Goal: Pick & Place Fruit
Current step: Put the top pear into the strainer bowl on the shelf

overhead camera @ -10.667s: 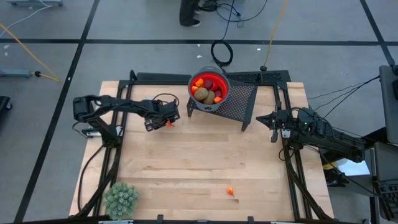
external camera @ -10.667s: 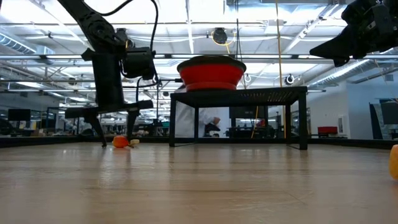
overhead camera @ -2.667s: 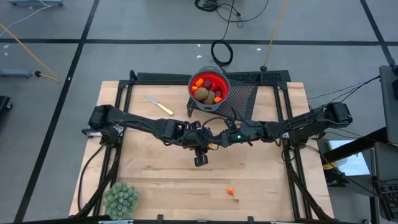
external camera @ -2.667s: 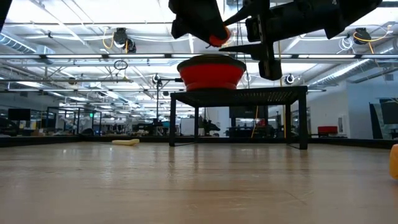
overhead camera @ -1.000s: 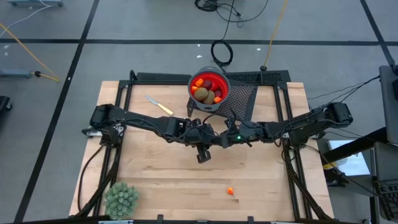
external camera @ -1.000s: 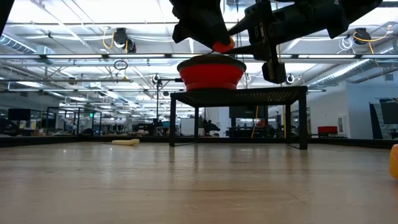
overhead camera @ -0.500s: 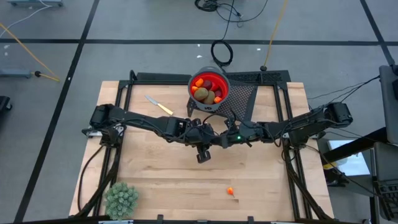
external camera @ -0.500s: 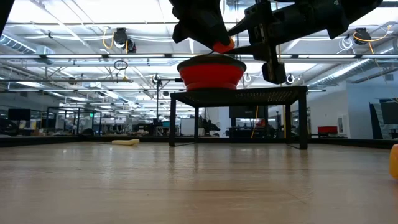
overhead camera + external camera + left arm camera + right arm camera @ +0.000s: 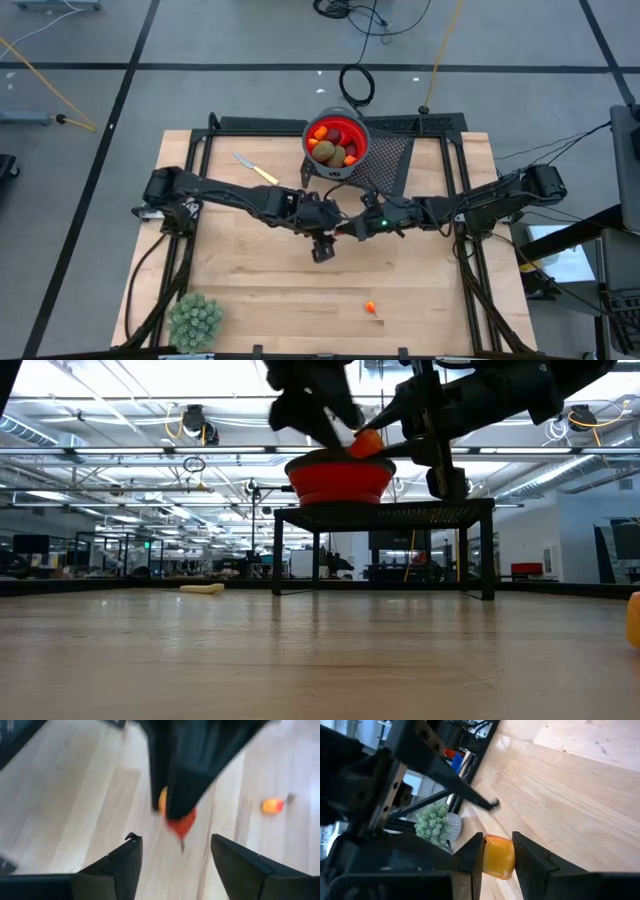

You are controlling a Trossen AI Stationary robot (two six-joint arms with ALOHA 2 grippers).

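Right wrist view: the right end effector (image 9: pixel 496 851) pinches an orange fruit piece (image 9: pixel 498 856); the left end effector (image 9: pixel 172 852) stands spread.

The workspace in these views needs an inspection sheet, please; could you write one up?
Surface: wooden table, inside a black frame.
Job's things: red bowl of toy fruit on a black mesh stand; one orange piece held in mid-air; another orange piece lying on the table.
Clutter: yellow-handled knife; green spiky plant ball.
Grippers: right gripper shut on the held piece; left gripper open beside it.
Cables: black coil and yellow cable on the floor.
Surroundings: open hall, ceiling lights.
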